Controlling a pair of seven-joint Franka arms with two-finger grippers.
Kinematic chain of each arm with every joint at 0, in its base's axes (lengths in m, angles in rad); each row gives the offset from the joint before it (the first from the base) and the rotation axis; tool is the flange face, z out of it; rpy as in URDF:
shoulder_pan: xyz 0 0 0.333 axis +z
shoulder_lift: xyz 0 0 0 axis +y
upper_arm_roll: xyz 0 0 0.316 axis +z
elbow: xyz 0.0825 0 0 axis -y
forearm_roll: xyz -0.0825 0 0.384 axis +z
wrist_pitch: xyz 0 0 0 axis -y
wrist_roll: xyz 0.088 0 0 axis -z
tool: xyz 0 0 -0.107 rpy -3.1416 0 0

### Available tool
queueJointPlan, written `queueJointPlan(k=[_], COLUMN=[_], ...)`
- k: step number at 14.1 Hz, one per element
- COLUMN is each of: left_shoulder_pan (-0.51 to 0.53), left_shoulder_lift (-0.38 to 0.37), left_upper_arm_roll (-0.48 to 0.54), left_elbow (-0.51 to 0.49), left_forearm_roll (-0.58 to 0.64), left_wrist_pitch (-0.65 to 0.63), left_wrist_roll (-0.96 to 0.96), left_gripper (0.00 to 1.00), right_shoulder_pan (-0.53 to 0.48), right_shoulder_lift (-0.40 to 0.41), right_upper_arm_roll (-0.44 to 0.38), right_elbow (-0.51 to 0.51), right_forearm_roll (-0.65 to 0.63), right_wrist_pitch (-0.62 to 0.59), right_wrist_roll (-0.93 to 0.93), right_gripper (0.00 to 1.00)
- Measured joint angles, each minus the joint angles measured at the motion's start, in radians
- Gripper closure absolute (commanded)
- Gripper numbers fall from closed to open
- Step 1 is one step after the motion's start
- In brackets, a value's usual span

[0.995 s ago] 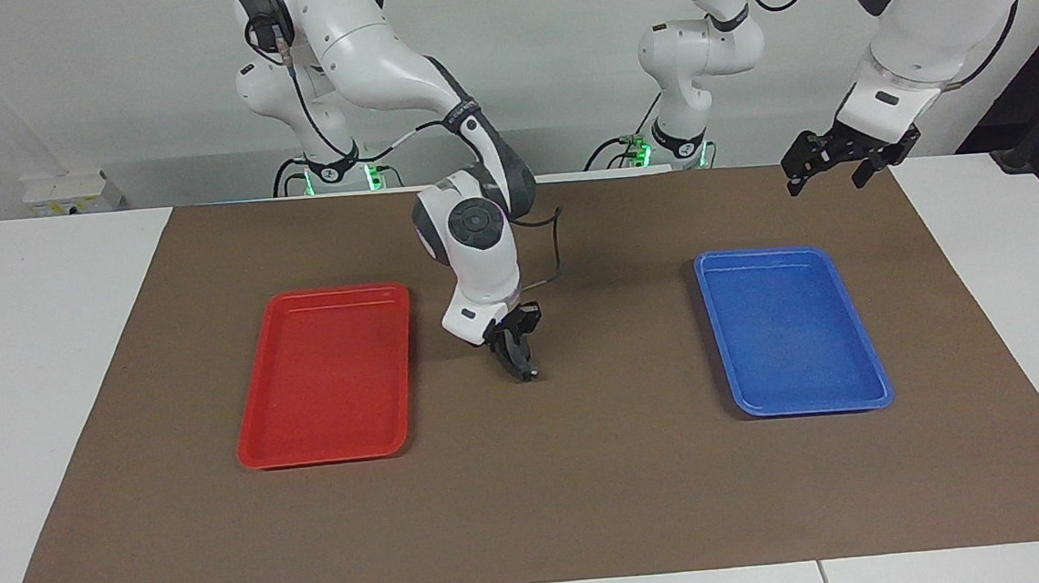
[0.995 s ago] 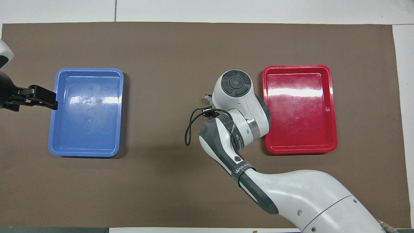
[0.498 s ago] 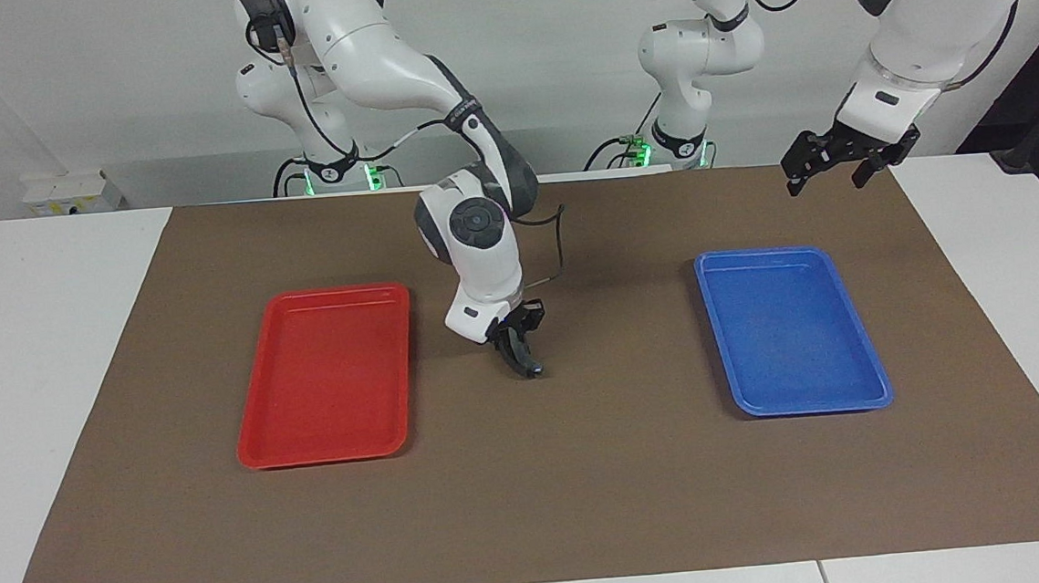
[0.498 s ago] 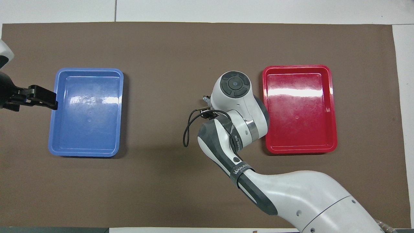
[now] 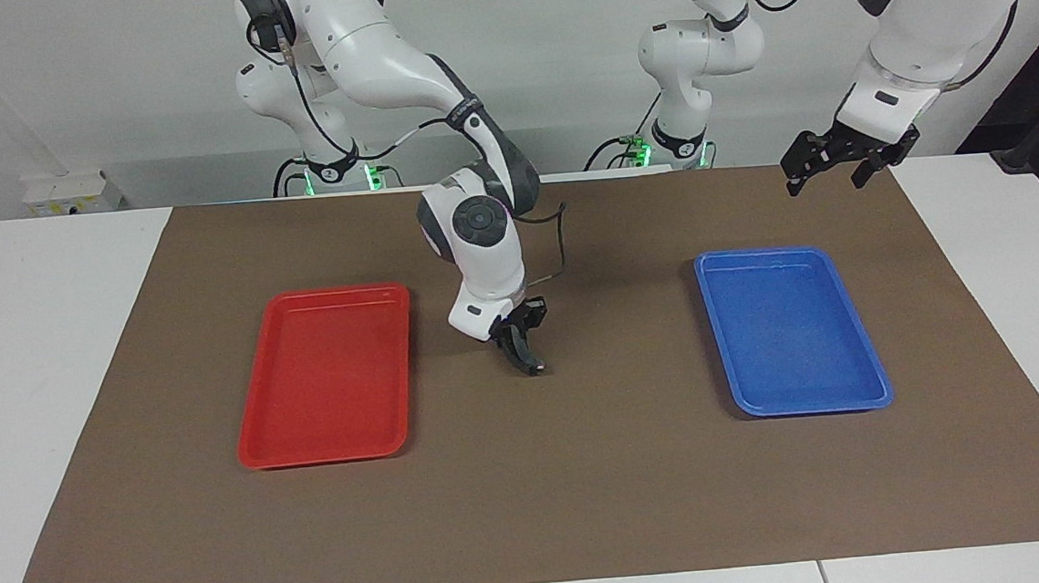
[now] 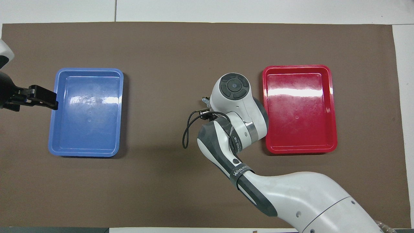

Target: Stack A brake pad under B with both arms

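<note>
Brown matting shows us no brake pads, only a red tray and a blue tray. Our right gripper, apparently closed, hangs between them; our left gripper waits open.

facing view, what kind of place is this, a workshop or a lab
Most likely a robotics lab bench, not a workshop: two white arms are mounted at a white table, a brown mat covers the work area, and an empty red tray and blue tray are laid out on it.

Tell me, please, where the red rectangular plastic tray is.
Facing view: the red tray lies on the brown mat toward the right arm's end, beside the right hand.
</note>
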Motion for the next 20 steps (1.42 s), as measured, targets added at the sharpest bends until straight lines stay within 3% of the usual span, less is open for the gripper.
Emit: queueJointPlan(k=[3,6,9,10,11,20], left_shoulder_pan=[-0.002,-0.004,-0.007,-0.008,-0.008,-0.008], left_shoulder_lift=[0.0,0.0,0.0,0.0,0.0,0.0], left_upper_arm_roll=[0.0,0.0,0.0,0.0,0.0,0.0], left_elbow=[0.0,0.0,-0.001,-0.001,-0.001,-0.001], left_forearm_roll=[-0.001,-0.001,-0.001,-0.001,-0.001,-0.001], left_wrist_pitch=[0.0,0.0,0.0,0.0,0.0,0.0], left_wrist_roll=[0.0,0.0,0.0,0.0,0.0,0.0], left_gripper=[0.01,0.01,0.01,0.01,0.01,0.01], right_shoulder_pan=[0.0,0.0,0.0,0.0,0.0,-0.008], right_shoulder_lift=[-0.015,-0.018,-0.018,-0.018,-0.018,-0.075], right_upper_arm_roll=[0.0,0.0,0.0,0.0,0.001,-0.015], right_elbow=[-0.041,-0.05,-0.05,-0.05,-0.051,0.025], right_forearm_roll=[0.001,0.001,0.002,0.002,0.002,0.003], right_wrist_pitch=[0.043,0.054,0.054,0.054,0.053,-0.056], right_wrist_roll=[0.0,0.0,0.0,0.0,0.0,0.008], right_gripper=[0.99,0.82,0.51,0.14,0.0,0.0])
